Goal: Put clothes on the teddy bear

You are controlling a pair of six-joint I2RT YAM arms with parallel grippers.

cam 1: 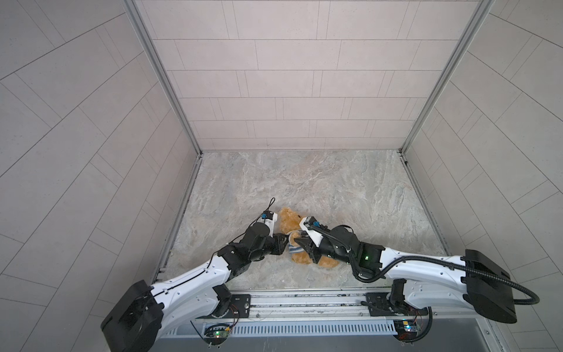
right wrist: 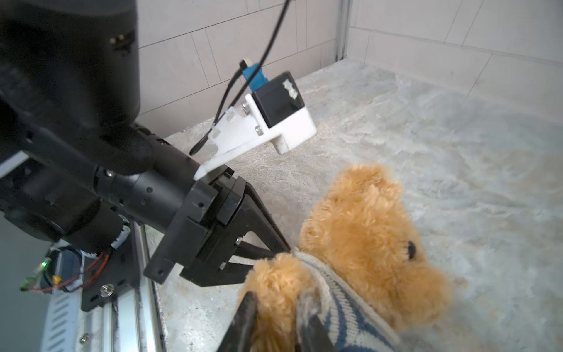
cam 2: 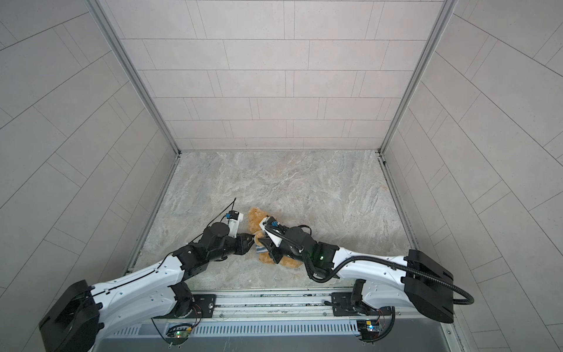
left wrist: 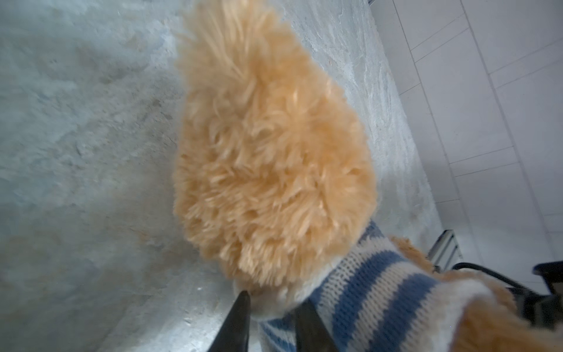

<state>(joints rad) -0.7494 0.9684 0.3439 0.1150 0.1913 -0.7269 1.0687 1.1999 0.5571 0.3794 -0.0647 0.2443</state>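
The teddy bear point(cam 1: 288, 220) point(cam 2: 255, 219) lies on the marble table near its front edge, head toward the back wall. A blue-and-white striped shirt point(cam 1: 294, 250) point(left wrist: 380, 289) point(right wrist: 344, 317) sits around its chest. My left gripper point(cam 1: 286, 241) point(left wrist: 272, 300) point(right wrist: 280, 253) meets the bear's neck from the left. Its jaws stand a little apart, with the shirt's edge between them. My right gripper point(cam 1: 296, 241) point(right wrist: 278, 297) comes in from the right. Its jaws are also slightly apart, astride the bear's furry arm point(right wrist: 274, 283) beside the shirt's white collar. One black eye point(right wrist: 411, 250) shows.
The marble table point(cam 1: 304, 183) runs back to tiled walls on three sides. An aluminium rail point(cam 1: 304, 301) with both arm bases lines the front edge, close in front of the bear. The left arm's white camera mount point(right wrist: 274, 122) hangs to the left of the bear's head.
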